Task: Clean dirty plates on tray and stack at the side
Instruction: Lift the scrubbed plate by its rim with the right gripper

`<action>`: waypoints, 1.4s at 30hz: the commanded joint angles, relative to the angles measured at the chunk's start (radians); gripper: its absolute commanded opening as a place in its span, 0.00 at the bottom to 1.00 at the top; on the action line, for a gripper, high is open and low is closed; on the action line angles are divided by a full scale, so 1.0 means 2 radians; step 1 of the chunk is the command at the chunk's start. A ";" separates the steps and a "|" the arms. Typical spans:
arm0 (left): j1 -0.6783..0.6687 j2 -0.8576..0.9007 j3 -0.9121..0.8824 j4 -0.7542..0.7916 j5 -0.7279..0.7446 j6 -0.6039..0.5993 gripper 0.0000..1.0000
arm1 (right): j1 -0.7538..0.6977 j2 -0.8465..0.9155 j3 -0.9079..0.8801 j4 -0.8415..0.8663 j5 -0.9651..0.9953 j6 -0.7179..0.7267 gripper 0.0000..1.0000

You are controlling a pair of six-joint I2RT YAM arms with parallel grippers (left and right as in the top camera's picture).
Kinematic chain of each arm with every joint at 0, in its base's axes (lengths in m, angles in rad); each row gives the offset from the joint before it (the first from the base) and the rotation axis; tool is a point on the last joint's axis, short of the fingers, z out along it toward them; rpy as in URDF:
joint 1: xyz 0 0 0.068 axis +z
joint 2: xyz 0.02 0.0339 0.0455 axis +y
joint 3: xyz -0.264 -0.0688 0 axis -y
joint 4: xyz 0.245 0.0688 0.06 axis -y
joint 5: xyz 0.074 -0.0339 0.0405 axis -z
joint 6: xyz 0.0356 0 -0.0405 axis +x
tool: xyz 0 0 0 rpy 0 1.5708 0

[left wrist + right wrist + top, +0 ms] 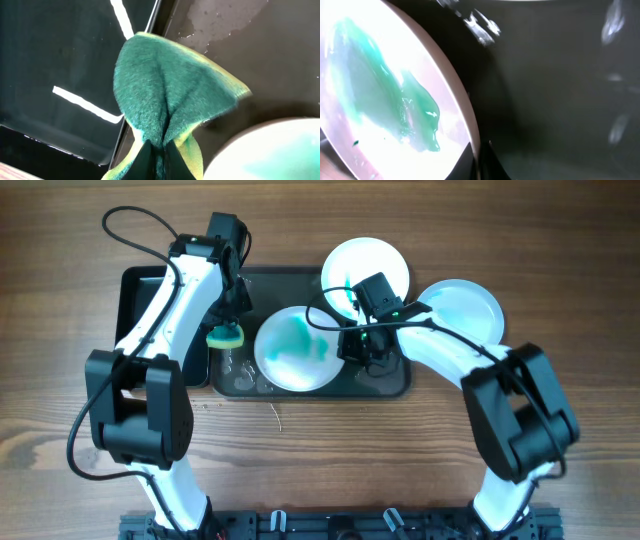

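A white dirty plate (pixel 292 350) with a big teal smear lies on the wet dark grey tray (pixel 390 385). My right gripper (pixel 347 346) is shut on its right rim; in the right wrist view the fingers (pixel 479 162) pinch the plate's edge (pixel 465 100) beside the smear (pixel 385 95). My left gripper (pixel 228 322) is shut on a folded green-and-yellow sponge (pixel 226 336), held over the tray's left end just left of the plate. The sponge (pixel 170 90) fills the left wrist view, with the plate's rim (pixel 270 150) at lower right. Two more plates, one (pixel 372 262) on the tray's back edge and one (pixel 465 308) to its right, show faint teal tints.
A smaller, deeper black container (pixel 140 305) stands against the tray's left side, and its glossy inside (pixel 60 60) shows in the left wrist view. Water pools on the tray floor (pixel 235 20). Bare wooden table (pixel 60 330) surrounds everything.
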 commanded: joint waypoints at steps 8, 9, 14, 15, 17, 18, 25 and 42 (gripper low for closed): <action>-0.003 -0.007 0.009 0.007 0.032 0.003 0.04 | 0.070 -0.139 -0.002 -0.068 0.247 -0.020 0.04; -0.003 -0.006 0.009 0.009 0.037 0.003 0.04 | 0.078 -0.149 -0.002 -0.072 0.270 -0.020 0.04; -0.003 -0.006 0.009 0.019 0.093 0.032 0.04 | 0.118 -0.191 -0.002 -0.090 0.385 -0.020 0.04; -0.003 -0.006 0.009 0.023 0.134 0.054 0.04 | 0.139 -0.209 -0.002 -0.099 0.447 -0.020 0.04; -0.003 -0.006 0.009 0.023 0.145 0.054 0.04 | 0.151 -0.219 -0.002 -0.106 0.485 -0.020 0.04; -0.003 -0.006 0.009 0.023 0.148 0.054 0.04 | 0.157 -0.222 -0.002 -0.109 0.502 -0.022 0.04; -0.003 -0.006 0.009 0.027 0.151 0.053 0.04 | 0.194 -0.228 -0.002 -0.107 0.606 -0.068 0.04; -0.003 -0.006 0.009 0.036 0.150 0.053 0.04 | 0.302 -0.228 -0.002 0.159 0.913 -0.466 0.04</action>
